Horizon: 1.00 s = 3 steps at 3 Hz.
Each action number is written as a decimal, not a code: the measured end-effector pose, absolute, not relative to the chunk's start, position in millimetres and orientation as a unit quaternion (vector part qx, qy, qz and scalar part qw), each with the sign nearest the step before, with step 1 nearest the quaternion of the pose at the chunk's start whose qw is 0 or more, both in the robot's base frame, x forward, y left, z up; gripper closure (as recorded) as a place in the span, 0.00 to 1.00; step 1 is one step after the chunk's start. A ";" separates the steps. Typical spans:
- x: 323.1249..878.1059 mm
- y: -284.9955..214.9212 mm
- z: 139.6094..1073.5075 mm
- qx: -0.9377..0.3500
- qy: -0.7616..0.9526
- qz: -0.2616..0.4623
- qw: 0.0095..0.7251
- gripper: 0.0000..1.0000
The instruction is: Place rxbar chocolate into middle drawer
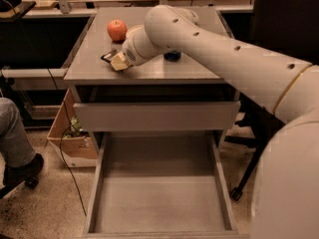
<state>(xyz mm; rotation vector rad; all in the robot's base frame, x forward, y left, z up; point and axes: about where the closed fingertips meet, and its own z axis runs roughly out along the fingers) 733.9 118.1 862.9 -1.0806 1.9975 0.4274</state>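
Note:
The rxbar chocolate point(108, 57) is a small dark flat bar held in my gripper just above the cabinet top near its front left. My gripper point(118, 62) is at the end of the white arm, right against the bar's right end and partly covering it. The middle drawer point(159, 203) is pulled out wide at the bottom of the view; its long grey floor is bare and its side walls are low. It lies well below and in front of the gripper.
A red apple point(117, 30) sits on the cabinet top point(89, 68) behind the bar. A blue can point(172, 56) peeks out behind the arm. The upper drawer's plain grey front point(157, 116) sticks out slightly. A cardboard box point(72, 138) and a person's leg point(15, 143) are at the left.

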 end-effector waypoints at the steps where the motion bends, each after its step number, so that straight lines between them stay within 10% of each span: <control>1: 693.5 104.6 879.5 -0.471 0.767 0.172 0.400 1.00; 3: 609.9 99.7 876.8 -0.506 0.732 0.277 0.362 1.00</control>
